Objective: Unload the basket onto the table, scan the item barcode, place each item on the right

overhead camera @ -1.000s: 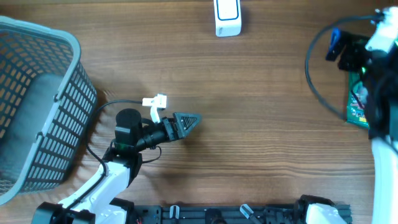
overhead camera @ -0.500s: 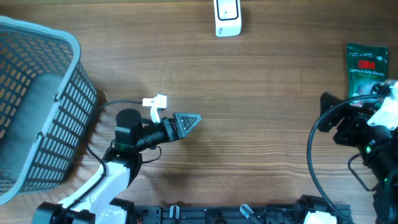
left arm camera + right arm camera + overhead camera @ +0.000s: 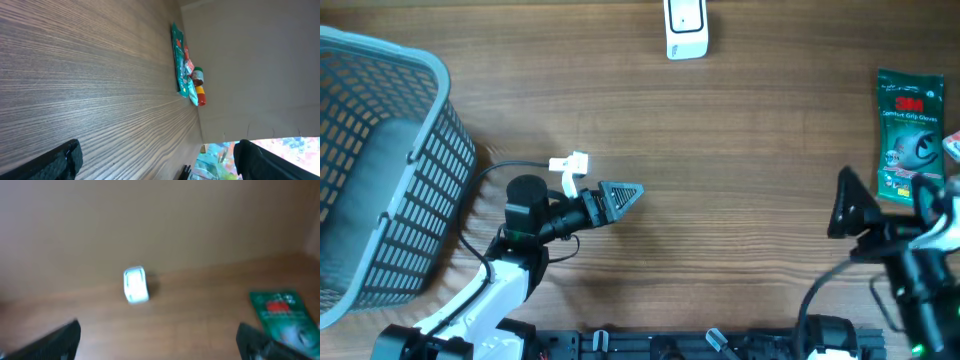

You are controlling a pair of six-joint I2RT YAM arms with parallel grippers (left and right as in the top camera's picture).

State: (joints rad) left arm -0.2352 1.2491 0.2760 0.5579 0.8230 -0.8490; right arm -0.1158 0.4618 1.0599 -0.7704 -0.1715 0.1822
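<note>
The item, a green packet (image 3: 907,130), lies flat at the table's right edge; it also shows in the left wrist view as a thin green packet (image 3: 177,55) far off, and blurred in the right wrist view as the same packet (image 3: 281,315). A white scanner (image 3: 686,28) stands at the far middle and appears as a white scanner (image 3: 135,285) ahead of the right wrist. My right gripper (image 3: 846,200) hovers open near the front right, left of the packet and apart from it. My left gripper (image 3: 624,195) rests open mid-table, holding nothing.
A grey mesh basket (image 3: 430,180) fills the left side. A small white camera is mounted on the left arm. A red and yellow bottle (image 3: 199,86) and a red-white pack (image 3: 952,146) lie by the green packet at the right edge.
The right arm has swung from over the green packet at the far right back toward the front edge, uncovering the packet. The left arm has stayed still.
</note>
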